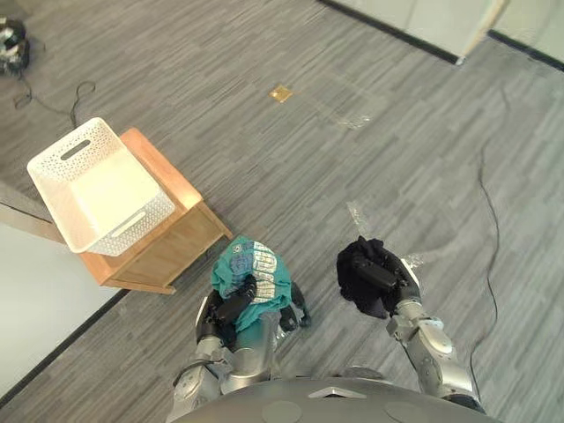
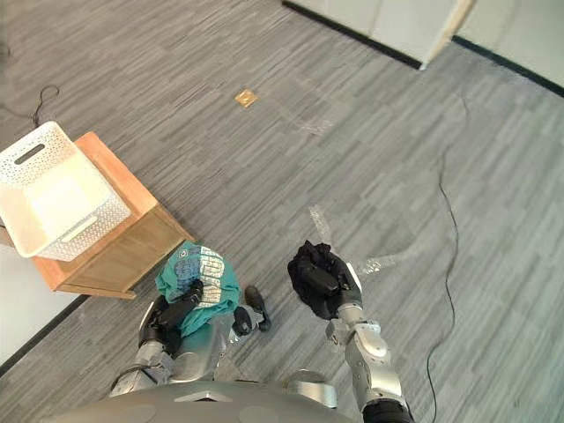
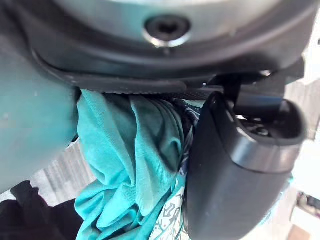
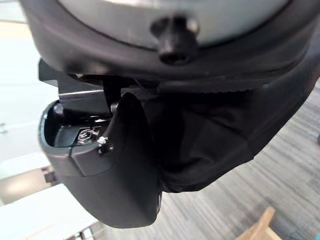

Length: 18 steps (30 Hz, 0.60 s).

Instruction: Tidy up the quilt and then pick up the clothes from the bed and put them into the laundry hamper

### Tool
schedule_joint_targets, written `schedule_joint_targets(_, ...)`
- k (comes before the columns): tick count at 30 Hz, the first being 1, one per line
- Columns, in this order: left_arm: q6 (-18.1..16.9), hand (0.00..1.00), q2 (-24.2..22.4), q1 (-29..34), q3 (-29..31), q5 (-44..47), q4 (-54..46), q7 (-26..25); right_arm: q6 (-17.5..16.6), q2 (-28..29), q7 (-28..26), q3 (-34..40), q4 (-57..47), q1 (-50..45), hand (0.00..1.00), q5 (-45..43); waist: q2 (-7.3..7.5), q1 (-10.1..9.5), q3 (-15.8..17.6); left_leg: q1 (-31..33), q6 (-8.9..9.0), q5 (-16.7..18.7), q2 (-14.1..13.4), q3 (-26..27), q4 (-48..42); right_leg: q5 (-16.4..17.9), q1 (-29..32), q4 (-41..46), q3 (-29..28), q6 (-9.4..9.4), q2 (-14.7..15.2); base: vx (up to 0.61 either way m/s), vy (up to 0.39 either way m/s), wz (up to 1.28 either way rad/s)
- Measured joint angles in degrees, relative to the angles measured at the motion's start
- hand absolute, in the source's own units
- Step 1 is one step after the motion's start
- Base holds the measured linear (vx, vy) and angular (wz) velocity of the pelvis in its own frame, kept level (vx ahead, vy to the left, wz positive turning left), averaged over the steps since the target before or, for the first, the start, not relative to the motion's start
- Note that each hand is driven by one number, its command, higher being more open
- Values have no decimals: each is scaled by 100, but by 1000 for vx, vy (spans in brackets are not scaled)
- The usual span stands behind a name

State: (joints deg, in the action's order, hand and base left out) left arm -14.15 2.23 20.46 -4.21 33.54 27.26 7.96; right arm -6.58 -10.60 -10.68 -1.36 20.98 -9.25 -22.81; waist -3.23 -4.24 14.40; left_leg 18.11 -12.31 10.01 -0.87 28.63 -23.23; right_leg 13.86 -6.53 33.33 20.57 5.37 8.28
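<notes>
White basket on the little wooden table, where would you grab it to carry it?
By the two slot handles in the short end walls of the white perforated plastic basket: the far slot and the near slot. It stands upright and open-topped on the wooden side table, so I'd come in from both ends, level with the rim, and hook into the slots.

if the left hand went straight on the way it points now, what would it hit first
Probably nothing: the left hand, curled round the teal shirt, points over open carpet, just right of the wooden stand holding the white hamper. Height is unclear from above.
</notes>
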Motion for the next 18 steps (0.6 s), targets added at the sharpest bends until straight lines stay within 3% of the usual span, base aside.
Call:
schedule_joint_targets(2,170,0,98,-4,36,-14,-2,-63,0,157,-102,10,97,3,0,-14,218,155,9,-397,59,140,234,-230,114,8,608,1520,-72,45,329,722,-74,70)
schedule_joint_targets(3,382,0,179,-15,3,-52,-6,-176,-1,206,-275,69,181,-54,0,-15,244,244,11,-820,79,157,326,-562,272,67,784,1858,-37,-45,357,713,-151,122)
schedule_joint_targets(5,515,0,279,15,-78,-51,-75,-283,-143,190,-535,63,170,-273,0,-65,179,313,11,-1446,116,175,330,-1025,537,140,992,1570,-21,-94,188,646,-183,108)
schedule_joint_targets(7,522,0,390,-7,-220,-50,-262,-432,-506,217,-706,1,33,-650,0,-73,115,378,-69,-1915,406,328,340,-1594,913,180,1595,884,34,-141,182,608,-260,121)
schedule_joint_targets(9,546,0,473,-238,-268,-46,-283,-556,-719,294,-825,-18,14,-876,0,-67,118,457,-75,-2160,557,414,322,-2092,1131,123,2157,-115,34,-133,266,517,-302,134)
schedule_joint_targets(10,552,0,509,-392,-296,-2,-287,-645,-887,343,-907,-70,13,-1097,0,-54,82,447,-55,-2348,795,547,246,-2373,1130,-285,2433,-1354,-233,-88,247,484,-367,105)
schedule_joint_targets(11,551,0,500,-413,-290,9,-292,-685,-937,376,-920,-110,-18,-1209,0,-53,116,443,-70,-2447,920,619,228,-2471,1094,-500,2480,-1781,-448,-51,227,593,-496,138)
schedule_joint_targets(12,549,0,489,-354,-250,8,-297,-749,-1001,443,-930,-280,-231,-1550,0,-28,124,458,-75,-2716,1293,904,172,-2761,884,-909,2516,-2251,-1119,84,230,508,-475,109)
schedule_joint_targets(14,549,0,482,-109,-112,9,-412,-753,-1008,408,-953,-566,-554,-1868,0,3,136,581,-125,-3011,1396,1312,14,-3098,582,-817,2490,-1790,-1292,-79,243,527,-590,131)
schedule_joint_targets(15,567,0,476,91,21,46,-528,-751,-1009,360,-946,-728,-752,-1973,0,9,117,601,-203,-3065,1515,1548,-184,-3108,148,-1215,2524,-1114,-1191,87,252,509,-613,121)
schedule_joint_targets(16,573,0,429,154,87,68,-550,-751,-1009,321,-937,-773,-809,-1976,0,20,98,564,-208,-2929,1518,1552,-294,-3044,-348,-1199,2520,-870,-1075,76,245,478,-585,101)
schedule_joint_targets(17,580,0,219,315,197,203,-590,-709,-1007,122,-908,-818,-1010,-1937,0,69,-155,482,-260,-2325,1437,1282,-683,-2910,-1660,-865,2297,-762,-796,-47,69,442,-562,67)
schedule_joint_targets(18,567,0,25,566,252,212,-698,-605,-1010,-92,-913,-834,-1338,-1908,0,174,-307,331,-228,-1567,1413,317,-1184,-2730,-3110,-683,1950,-916,-614,-208,-167,437,-536,53)
